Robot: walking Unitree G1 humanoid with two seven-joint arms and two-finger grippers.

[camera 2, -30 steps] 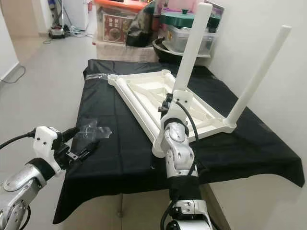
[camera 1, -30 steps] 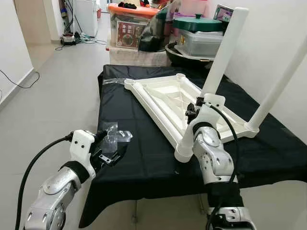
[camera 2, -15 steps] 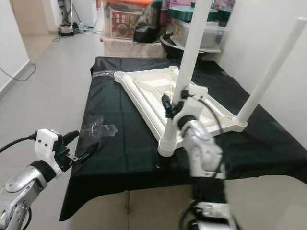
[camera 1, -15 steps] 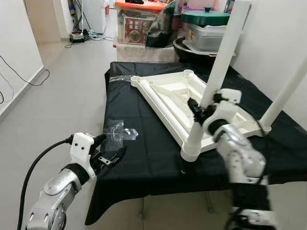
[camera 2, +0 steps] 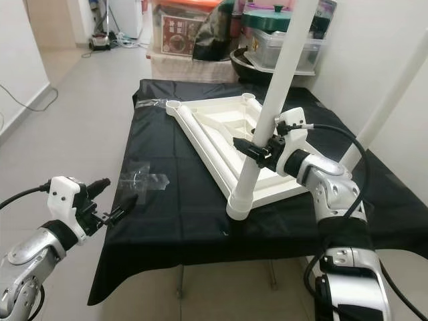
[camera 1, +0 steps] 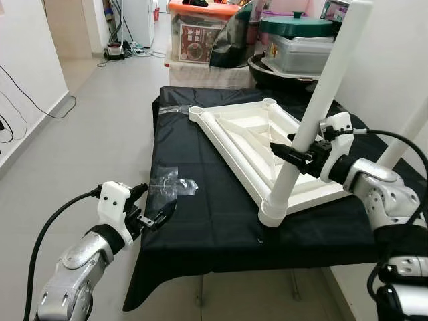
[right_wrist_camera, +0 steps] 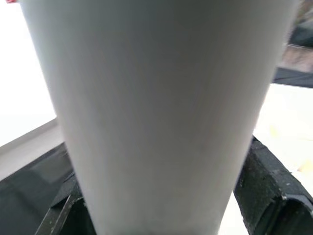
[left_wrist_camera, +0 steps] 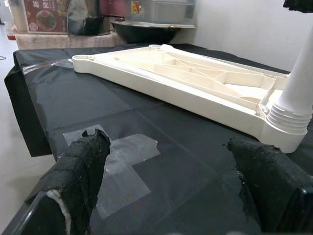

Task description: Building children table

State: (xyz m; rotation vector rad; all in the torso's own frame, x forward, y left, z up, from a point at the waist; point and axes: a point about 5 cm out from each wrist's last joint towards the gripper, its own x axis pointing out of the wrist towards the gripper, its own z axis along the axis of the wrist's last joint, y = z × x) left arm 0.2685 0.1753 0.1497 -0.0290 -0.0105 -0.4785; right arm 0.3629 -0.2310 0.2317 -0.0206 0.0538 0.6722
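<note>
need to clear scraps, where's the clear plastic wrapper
The plastic wrapper lies flat on the black cloth near its left edge, just ahead of the left gripper, left of the white tabletop.

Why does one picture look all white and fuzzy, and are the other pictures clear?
In the right wrist view the white table leg sits so close to the camera that it looks soft and out of focus. The eye views are sharp and evenly lit. In the left wrist view the near fingers are slightly blurred.

Bright, even indoor light; head views sharp, right wrist view blurred.
</note>
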